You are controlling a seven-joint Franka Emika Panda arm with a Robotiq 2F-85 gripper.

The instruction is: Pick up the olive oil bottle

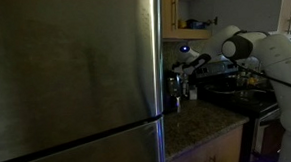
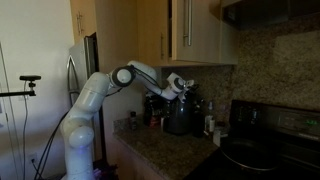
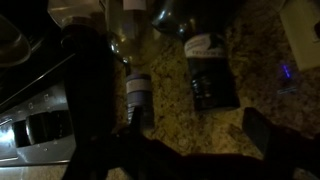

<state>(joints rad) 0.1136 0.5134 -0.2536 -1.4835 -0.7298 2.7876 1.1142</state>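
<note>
— Steel is filling the whole left side, the fridge (image 1: 65, 75) door. Moving right from it, where is the olive oil bottle (image 3: 205, 72) standing?

— It is sitting on the granite counter (image 1: 203, 123), in the cluster of bottles (image 1: 174, 89) just beside the fridge's edge. The gripper (image 1: 189, 57) is hovering above that cluster. Going from the left in the wrist view, I am seeing a clear jar with a black lid, then a slim labelled bottle (image 3: 137, 90). After those comes the wider dark one with a pale label, which I am taking for the oil. The labels are too dim to read, so I am only judging that.

— Is the hand gripping anything?

— No. One finger (image 3: 265, 133) is showing far to the right, well apart from the other side. I am reading the jaws as spread wide with nothing between them.

— How is the bottle going to handle?

— I am expecting glass: stiff, smooth, fairly heavy if full, and breakable against granite. Oil residue may be making it slippery. I am favouring a hold on the straight body at the label, squarely across. On the narrow neck it could be swinging. Neighbours are crowding it on the left, so the fingers are needing a clean descent on either side.
</note>
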